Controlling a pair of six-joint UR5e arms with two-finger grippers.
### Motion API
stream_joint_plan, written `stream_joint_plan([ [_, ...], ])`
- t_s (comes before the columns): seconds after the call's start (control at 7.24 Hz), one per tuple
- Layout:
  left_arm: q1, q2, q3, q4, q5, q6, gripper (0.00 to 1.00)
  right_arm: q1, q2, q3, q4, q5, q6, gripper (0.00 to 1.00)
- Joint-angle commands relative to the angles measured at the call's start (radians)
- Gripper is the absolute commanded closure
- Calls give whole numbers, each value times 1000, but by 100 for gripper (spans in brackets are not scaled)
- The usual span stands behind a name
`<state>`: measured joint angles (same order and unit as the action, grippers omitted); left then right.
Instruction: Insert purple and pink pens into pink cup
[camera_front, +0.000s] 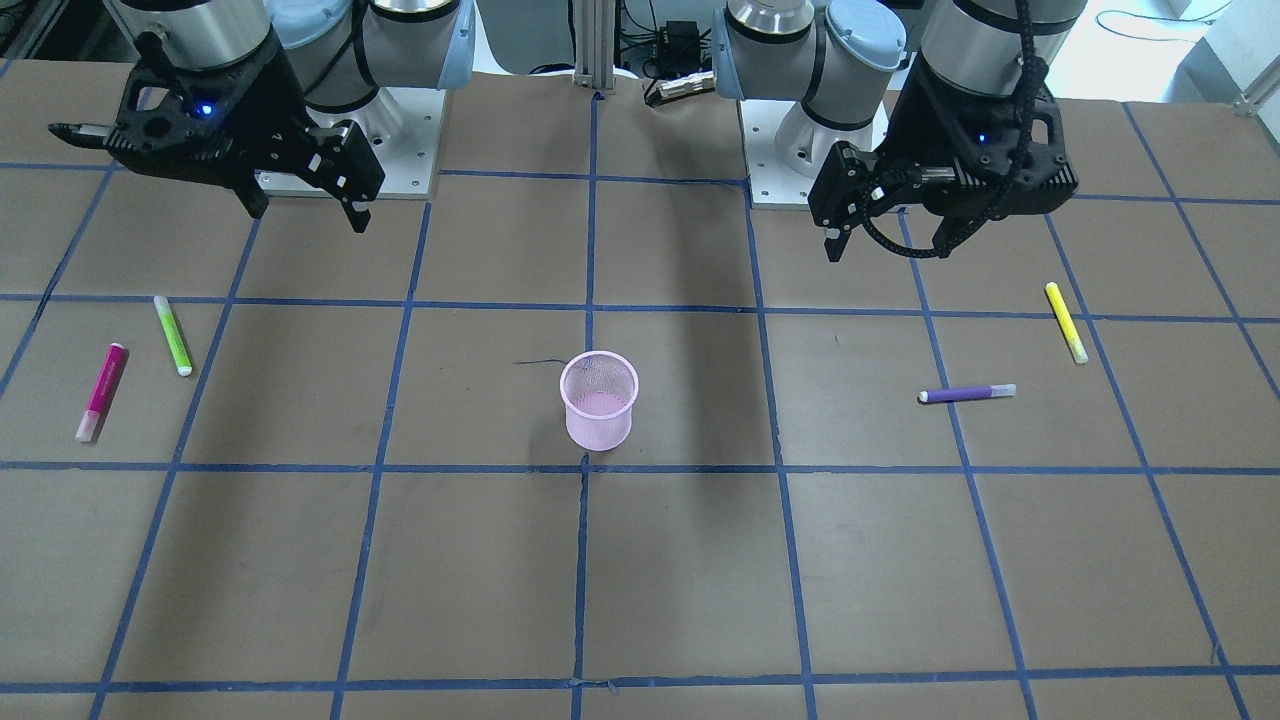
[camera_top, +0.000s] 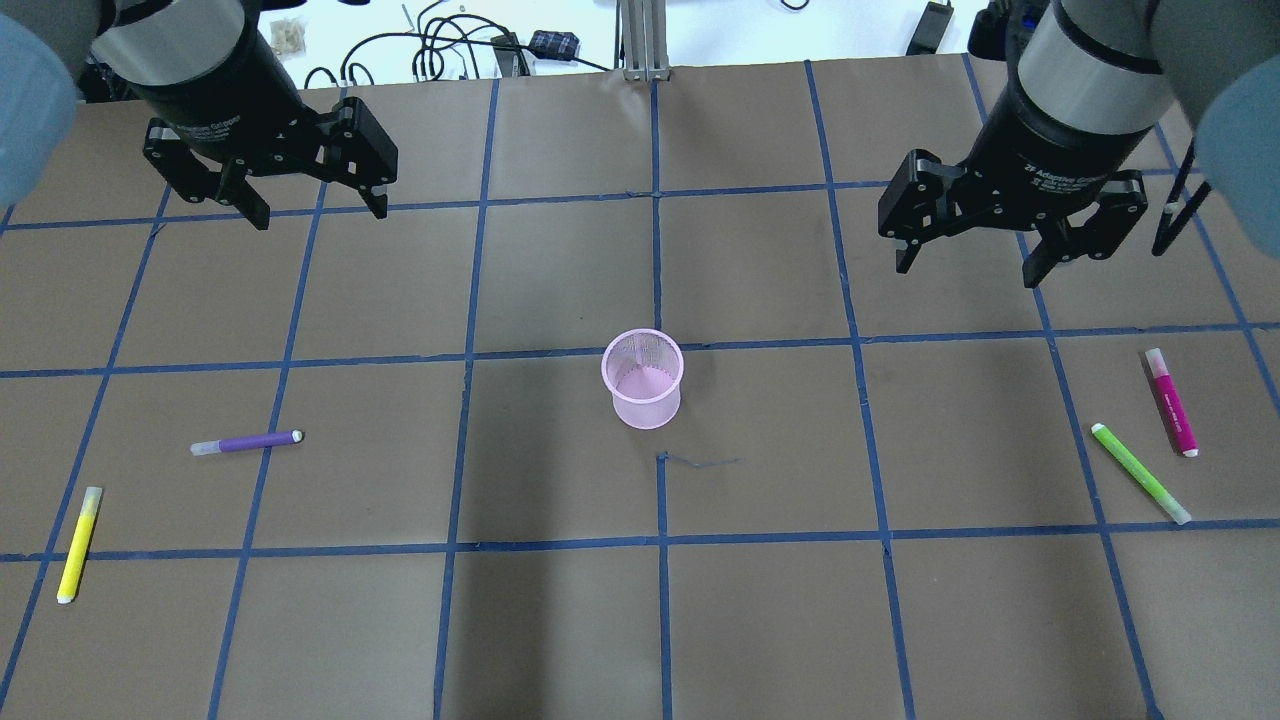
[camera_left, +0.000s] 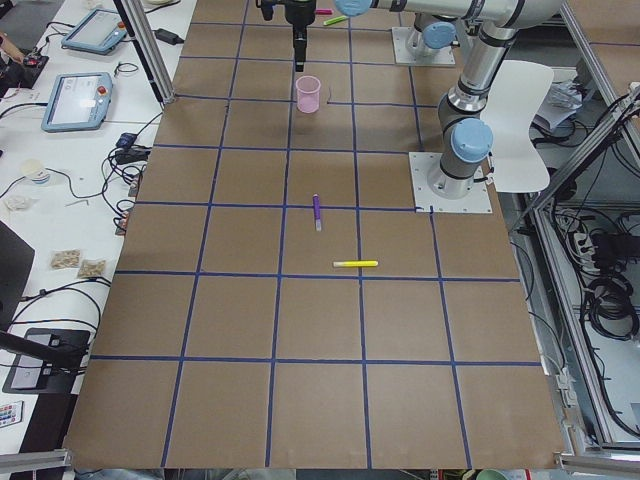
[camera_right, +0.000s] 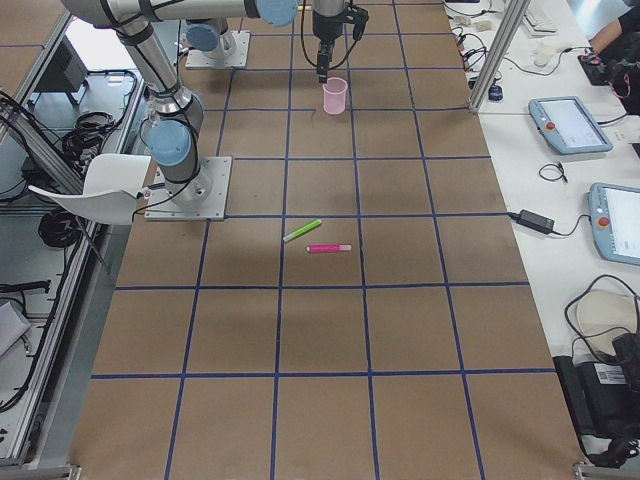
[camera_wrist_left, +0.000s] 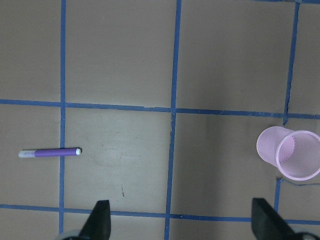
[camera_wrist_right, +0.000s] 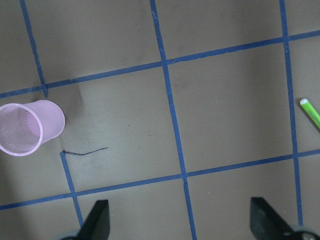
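Brown paper ruled into squares by blue tape covers the whole surface (camera_top: 560, 620), and everything on it is spread wide, which looks deliberate: the pink cup (camera_top: 643, 385) stands upright and empty at the centre, where either arm could reach it, while the pens lie flat far out to both sides. The purple pen (camera_top: 247, 442) rests on the robot's left half, well apart from the cup, with a yellow pen (camera_top: 78, 543) nearer the left edge. The pink pen (camera_top: 1172, 402) lies out on the right half, just beside a green pen (camera_top: 1140, 473) but not touching it. Both arms hang raised above the surface, each on its own side. The left pincer (camera_top: 318, 208) is spread wide with nothing between its jaws, and the right pincer (camera_top: 965, 270) is likewise released and empty. That split suggests one pen per arm, purple for the left and pink for the right, with neither pickup begun. The yellow and green pens are not wanted, so the right arm will need care to close on the pink barrel without nudging its green neighbour. A pen lying flat calls for a grasp from above across the barrel, then tipping it upright over the cup's mouth.
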<state>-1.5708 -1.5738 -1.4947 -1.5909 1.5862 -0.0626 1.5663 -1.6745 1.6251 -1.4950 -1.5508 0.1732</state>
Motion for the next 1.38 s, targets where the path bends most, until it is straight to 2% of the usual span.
stream_joint_plan([
  [0.0,-2,-11,22,-9,-5,0,0,0,-1,-2,12,-2,0,0],
  [0.55,-6,-8,-16,-4,-5,1,0,-11,7,28,70,-29,-9,0],
  [0.83,-3,6,-35,0,-3,33,0,-145,54,56,32,-31,-58,0],
  [0.97,-2,6,-35,0,-3,38,0,-238,58,61,30,-34,-123,0],
  [1.11,-3,6,-35,2,-3,38,0,-306,62,82,-11,-61,-265,0],
  [1.24,-2,8,-35,0,1,38,0,-368,70,131,-142,-77,-426,0],
])
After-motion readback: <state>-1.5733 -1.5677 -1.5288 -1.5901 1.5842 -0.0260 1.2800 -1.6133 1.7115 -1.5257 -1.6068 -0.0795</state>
